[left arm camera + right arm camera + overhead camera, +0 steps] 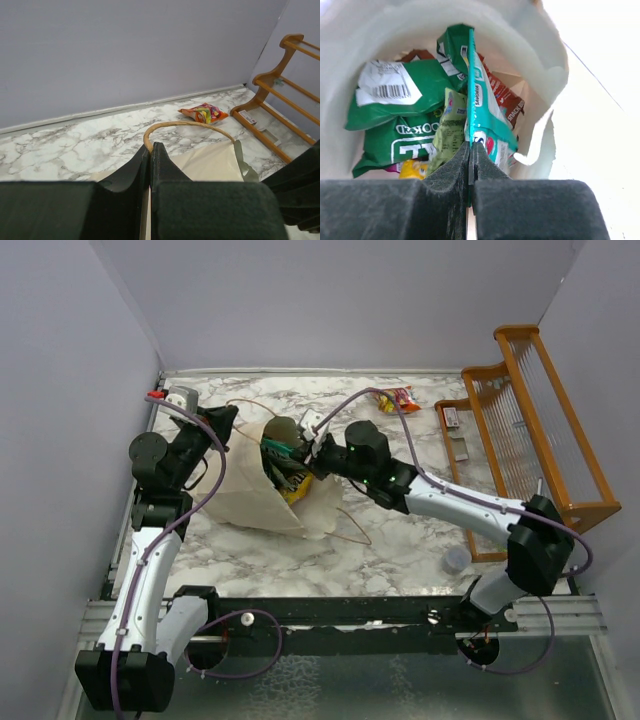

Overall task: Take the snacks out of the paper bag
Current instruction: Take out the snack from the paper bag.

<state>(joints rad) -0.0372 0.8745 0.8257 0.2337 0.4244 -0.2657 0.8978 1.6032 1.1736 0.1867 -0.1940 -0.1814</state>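
Right gripper (469, 162) pinches crinkly teal snack packet (485, 115) just ahead, ready to pull; left gripper (151, 160) clamps tan loop handle (190, 123) of cream paper bag (210, 165), we reckon steadying it.

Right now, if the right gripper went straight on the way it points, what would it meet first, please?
The right gripper pinches the teal packet edge-on, so that comes first; beyond, probably the green chip bags deeper in the paper bag.

Green chip bag (402, 145): "OOKED", partly hidden. Brown packet (507, 102): "SNACK". Teal packet (490, 120): vertical word, unclear.
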